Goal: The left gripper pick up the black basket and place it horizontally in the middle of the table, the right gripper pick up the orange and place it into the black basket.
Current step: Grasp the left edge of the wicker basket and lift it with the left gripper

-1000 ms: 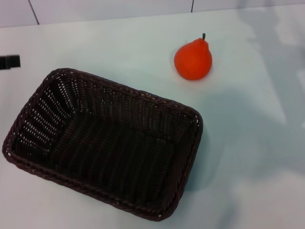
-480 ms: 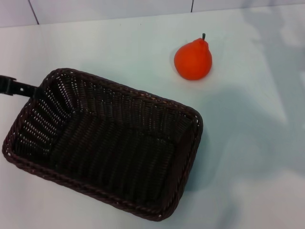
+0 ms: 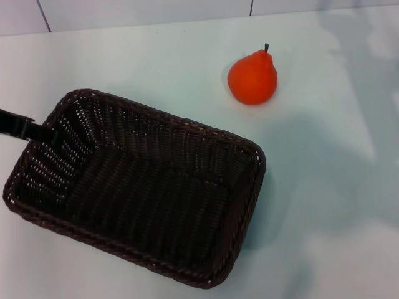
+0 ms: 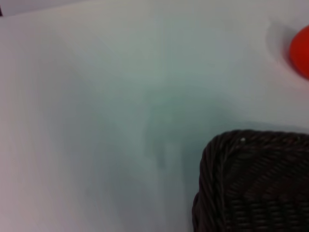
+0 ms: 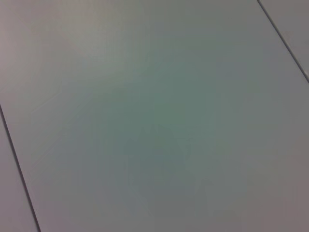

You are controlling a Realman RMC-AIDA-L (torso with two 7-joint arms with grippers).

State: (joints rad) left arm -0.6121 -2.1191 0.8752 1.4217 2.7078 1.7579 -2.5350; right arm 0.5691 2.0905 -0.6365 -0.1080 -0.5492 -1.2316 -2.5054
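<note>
The black basket [image 3: 134, 187], rectangular woven wicker with a braided rim, lies askew on the glossy pale surface [image 3: 324, 187]. The left gripper [image 3: 28, 128], a slim matte bar, reaches its left rim; grip cannot be told. Beyond the basket's far-right corner stands the pear-shaped orange [image 3: 252, 77].

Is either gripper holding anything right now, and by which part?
Nothing visibly held. The left gripper is only a dark bar at the basket's left rim; no grasp can be confirmed. The orange sits untouched; the right gripper isn't in view.
</note>
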